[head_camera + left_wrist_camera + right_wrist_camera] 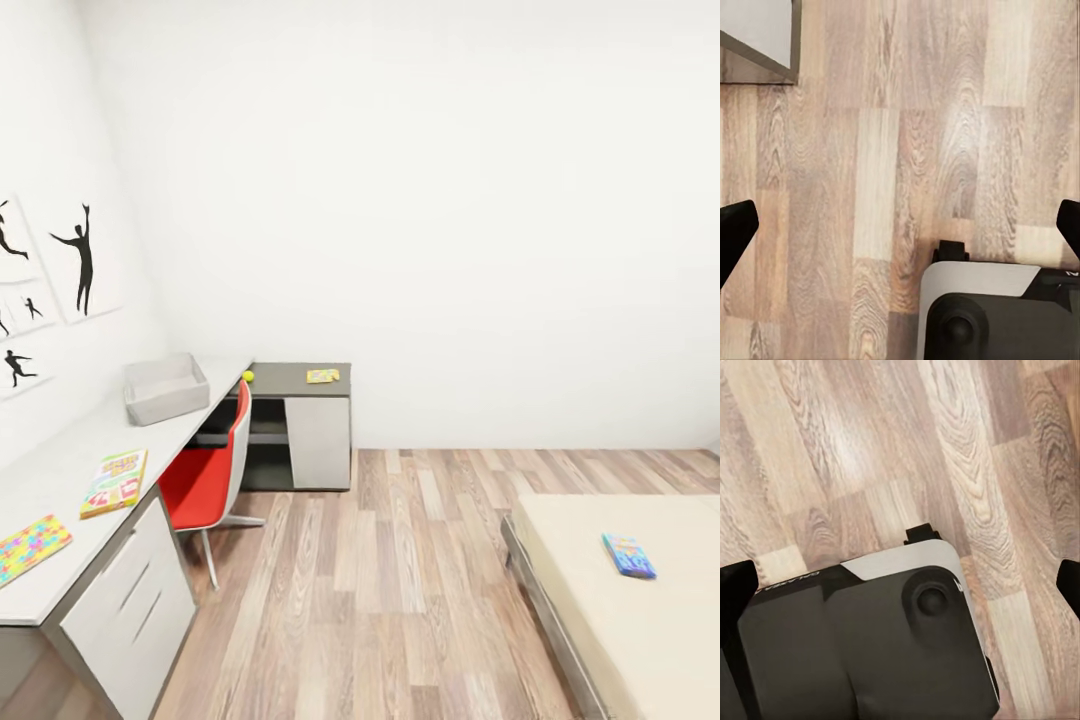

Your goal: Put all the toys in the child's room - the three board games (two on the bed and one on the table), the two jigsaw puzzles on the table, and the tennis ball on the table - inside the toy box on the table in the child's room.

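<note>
I see toy box [166, 388] on table [60, 580], looks empty. Nothing put away yet, I think.

Game box [114, 483] and puzzle [30, 548] lie on near end of table. Tennis ball [248, 376] and second puzzle [323, 376] sit on far dark part. Small blue game [629, 555] on bed [640, 640]. Third game I can't find.

Left gripper [900, 229] and right gripper [900, 581] spread wide, holding nothing, hanging over floor [400, 580].

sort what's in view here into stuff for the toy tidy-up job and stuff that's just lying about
Part of the job:
toy box
tennis ball
jigsaw puzzle near the front of the table
jigsaw puzzle on the dark section
green board game on the table
blue board game on the bed
table
bed

Just lying about:
red chair
silhouette posters
</note>
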`<state>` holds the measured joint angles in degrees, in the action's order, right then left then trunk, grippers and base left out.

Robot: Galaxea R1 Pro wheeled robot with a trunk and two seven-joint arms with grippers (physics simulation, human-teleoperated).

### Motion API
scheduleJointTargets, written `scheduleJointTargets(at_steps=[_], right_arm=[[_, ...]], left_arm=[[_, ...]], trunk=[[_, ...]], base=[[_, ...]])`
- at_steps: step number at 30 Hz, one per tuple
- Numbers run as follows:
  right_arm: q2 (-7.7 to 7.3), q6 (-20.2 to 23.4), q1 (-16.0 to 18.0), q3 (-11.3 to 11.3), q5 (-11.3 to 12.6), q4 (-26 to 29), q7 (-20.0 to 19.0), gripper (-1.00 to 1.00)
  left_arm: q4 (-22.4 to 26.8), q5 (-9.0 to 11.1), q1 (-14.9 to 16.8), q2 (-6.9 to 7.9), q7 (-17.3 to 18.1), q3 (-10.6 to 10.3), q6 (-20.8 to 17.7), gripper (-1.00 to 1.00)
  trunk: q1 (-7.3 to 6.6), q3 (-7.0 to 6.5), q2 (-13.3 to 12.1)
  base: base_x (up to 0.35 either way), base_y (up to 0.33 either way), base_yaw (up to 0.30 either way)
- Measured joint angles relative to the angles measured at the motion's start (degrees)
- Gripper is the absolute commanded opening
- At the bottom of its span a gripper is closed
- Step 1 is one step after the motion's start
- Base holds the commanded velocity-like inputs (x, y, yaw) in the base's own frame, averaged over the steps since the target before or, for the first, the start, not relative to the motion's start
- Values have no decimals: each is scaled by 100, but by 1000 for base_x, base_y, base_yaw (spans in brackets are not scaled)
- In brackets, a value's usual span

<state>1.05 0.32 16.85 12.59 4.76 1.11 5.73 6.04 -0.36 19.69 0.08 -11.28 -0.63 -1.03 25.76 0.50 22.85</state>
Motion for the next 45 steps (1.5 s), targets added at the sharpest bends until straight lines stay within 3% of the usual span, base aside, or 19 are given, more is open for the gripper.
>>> scheduleJointTargets(at_steps=[19, 26, 32, 45], right_arm=[[-2, -7, -1, 16, 40, -1, 0, 100], [-2, -75, 2, 5, 25, -1, 2, 100], [-4, -526, 13, -1, 8, -43, 12, 100], [11, -632, 20, 15, 39, -38, 16, 100]], left_arm=[[23, 11, -2, 0, -3, 17, 0, 100], [24, 11, -3, 1, -12, 17, 0, 100], [25, 11, -3, 1, -17, 17, 0, 100], [25, 10, -3, 1, -19, 17, 1, 100]], trunk=[[-1, 45, -4], [-1, 53, -4], [-1, 55, -5], [-1, 55, -5]], base=[[0, 0, -258], [0, 0, -68], [0, 0, -13], [0, 0, -1]])
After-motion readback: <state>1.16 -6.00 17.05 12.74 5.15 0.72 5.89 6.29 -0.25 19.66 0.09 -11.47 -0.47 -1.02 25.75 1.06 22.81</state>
